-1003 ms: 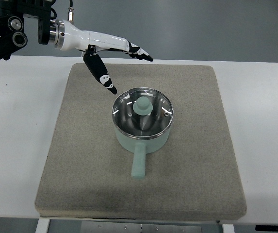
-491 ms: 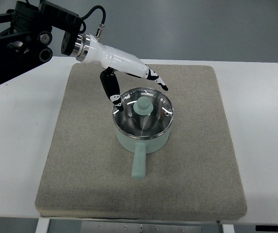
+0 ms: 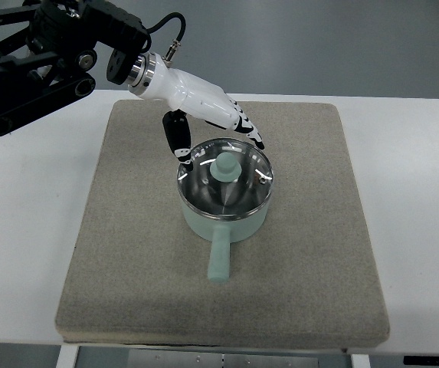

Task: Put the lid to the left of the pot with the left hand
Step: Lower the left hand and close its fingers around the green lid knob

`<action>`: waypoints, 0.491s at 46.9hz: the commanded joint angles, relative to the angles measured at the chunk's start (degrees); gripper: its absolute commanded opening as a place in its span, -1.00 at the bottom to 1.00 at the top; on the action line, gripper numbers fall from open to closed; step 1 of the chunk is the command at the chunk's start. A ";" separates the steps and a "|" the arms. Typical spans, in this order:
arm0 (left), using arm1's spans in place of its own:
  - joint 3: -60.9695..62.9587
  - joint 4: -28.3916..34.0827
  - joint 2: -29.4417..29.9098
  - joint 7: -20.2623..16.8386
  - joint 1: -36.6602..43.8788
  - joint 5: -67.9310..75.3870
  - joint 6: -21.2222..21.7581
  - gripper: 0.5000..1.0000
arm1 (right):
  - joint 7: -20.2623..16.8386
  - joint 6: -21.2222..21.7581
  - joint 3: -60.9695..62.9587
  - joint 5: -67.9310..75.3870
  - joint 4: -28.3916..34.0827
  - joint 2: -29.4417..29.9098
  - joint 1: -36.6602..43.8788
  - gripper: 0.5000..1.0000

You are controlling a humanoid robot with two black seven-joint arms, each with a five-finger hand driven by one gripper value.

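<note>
Glossy white-and-black left hand (image 3: 204, 123) at upper centre-left, fingers spread and empty, thumb tip at the rim of the glass lid (image 3: 225, 180). Lid with round mint knob sits on the mint pot (image 3: 227, 218), centre of the coarse grey mat (image 3: 227, 284).

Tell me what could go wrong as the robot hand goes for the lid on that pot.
1. The left robot hand sits open at the far rim, its fingers not yet around the lid knob. Closing from there could miss the knob and skid on the glass lid.
2. A sideways push might slide the light green pot across the grey mat, or swing its handle.
</note>
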 commanded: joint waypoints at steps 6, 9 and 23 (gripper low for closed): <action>0.02 -0.44 0.00 -2.71 -0.36 2.81 -0.22 0.99 | 0.00 0.00 0.02 0.00 0.08 0.00 0.00 0.69; 0.10 -0.52 0.00 -2.89 -0.36 2.81 -0.22 0.99 | 0.00 0.00 0.02 0.00 -0.01 0.00 0.00 0.69; 0.37 -0.26 0.00 -2.99 -0.36 8.26 -0.04 0.99 | 0.00 0.00 0.02 0.00 -0.01 0.00 0.00 0.69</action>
